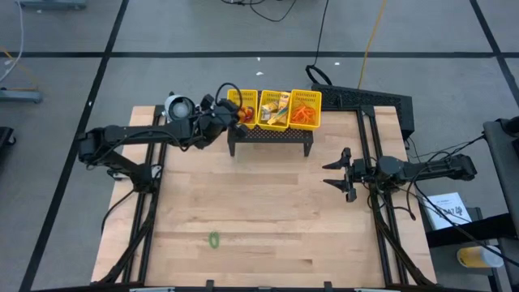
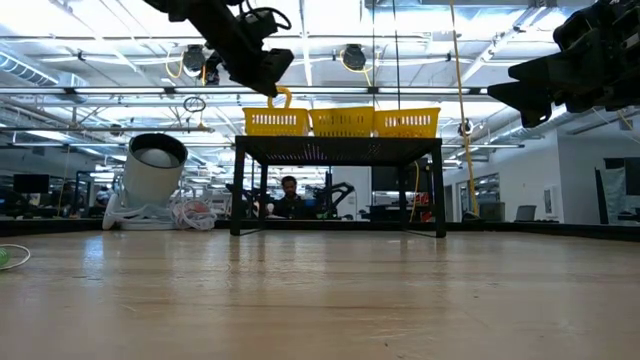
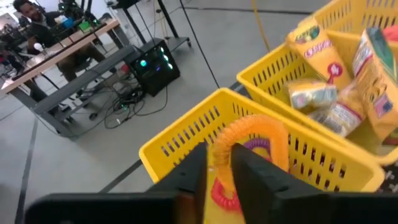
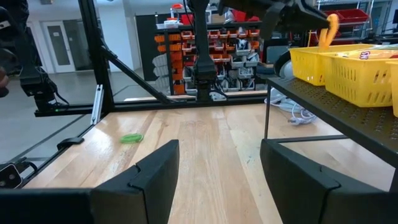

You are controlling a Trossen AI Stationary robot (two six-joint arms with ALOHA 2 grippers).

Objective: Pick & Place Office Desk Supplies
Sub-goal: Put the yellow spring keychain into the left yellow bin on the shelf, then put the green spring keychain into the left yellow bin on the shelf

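the left gripper (image 3: 217,171) hangs above the end compartment of the yellow mesh basket (image 1: 275,122), its jaws pinched narrow on an orange ring (image 3: 255,140) that pokes up over the basket's rim. the basket sits on a small black stand (image 1: 271,139) at the far side of the tabletop (image 1: 259,219). that end compartment already shows red and purple rings (image 3: 227,193) below the one being carried. the middle compartment holds yellow-orange packets (image 1: 274,108) and the third holds a tangle of orange rubber bands (image 1: 305,113), so the sorting looks nearly finished.

one loose piece remains in sight: a green ring (image 1: 214,239) lying flat on the bare wood near the front edge, well apart from the stand and from both arms. judging by this layout, the orange ring is about to be dropped in and the green one is the last pickup left, though anything hidden under the stand cannot be ruled out.

the right gripper (image 1: 338,172) waits over the right part of the tabletop, its jaws spread wide and holding nothing, pointed across the wood toward the green ring. a grey-white round device (image 2: 152,172) with a coiled cord rests beside the stand, under the left arm. a person (image 2: 289,197) sits at a desk in the room beyond.
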